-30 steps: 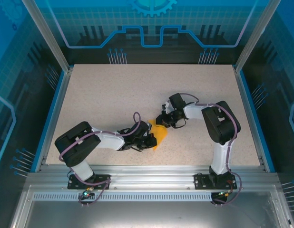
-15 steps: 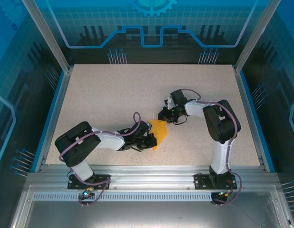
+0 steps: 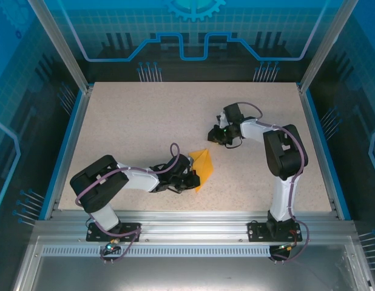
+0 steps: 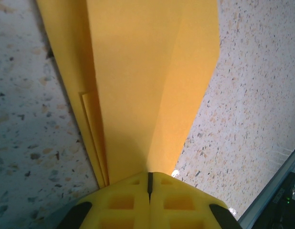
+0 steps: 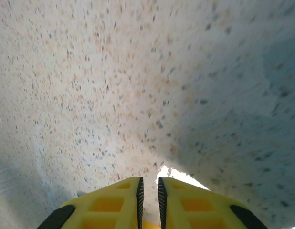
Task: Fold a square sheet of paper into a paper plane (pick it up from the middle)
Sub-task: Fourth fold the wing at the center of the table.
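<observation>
Two arms work over a speckled table. Top view: the left gripper sits low near the table's middle, clamped on the near end of the folded orange-yellow paper. The right gripper stands apart from the paper, behind it and to the right.

Left wrist view: the yellow pads are pressed together on the paper's layered, creased end; the paper lies on the table.

Right wrist view: the fingers are slightly parted with nothing between them, over the table.
</observation>
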`<act>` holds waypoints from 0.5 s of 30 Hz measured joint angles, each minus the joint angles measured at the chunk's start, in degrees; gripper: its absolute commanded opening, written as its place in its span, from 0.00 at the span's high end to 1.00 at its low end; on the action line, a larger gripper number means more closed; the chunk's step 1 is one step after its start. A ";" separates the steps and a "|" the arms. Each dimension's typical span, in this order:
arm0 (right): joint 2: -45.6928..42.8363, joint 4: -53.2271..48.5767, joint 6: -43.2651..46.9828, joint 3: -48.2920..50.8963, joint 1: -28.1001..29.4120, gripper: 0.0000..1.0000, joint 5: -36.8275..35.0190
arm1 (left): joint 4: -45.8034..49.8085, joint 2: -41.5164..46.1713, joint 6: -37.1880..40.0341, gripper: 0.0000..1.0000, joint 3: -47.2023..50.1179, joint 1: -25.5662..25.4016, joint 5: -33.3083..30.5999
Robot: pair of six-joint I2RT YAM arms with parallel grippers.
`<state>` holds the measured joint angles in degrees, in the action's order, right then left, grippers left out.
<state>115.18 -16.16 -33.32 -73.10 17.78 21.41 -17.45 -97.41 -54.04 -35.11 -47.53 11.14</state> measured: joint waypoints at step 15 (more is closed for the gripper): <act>-13.79 -0.33 0.31 9.16 4.72 0.81 2.43 | 8.39 1.90 3.34 0.95 -3.23 -1.40 -1.36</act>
<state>101.38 -16.49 -33.01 -63.94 22.50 23.83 -9.06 -95.50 -50.70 -38.35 -48.93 9.78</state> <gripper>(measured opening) 0.197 0.060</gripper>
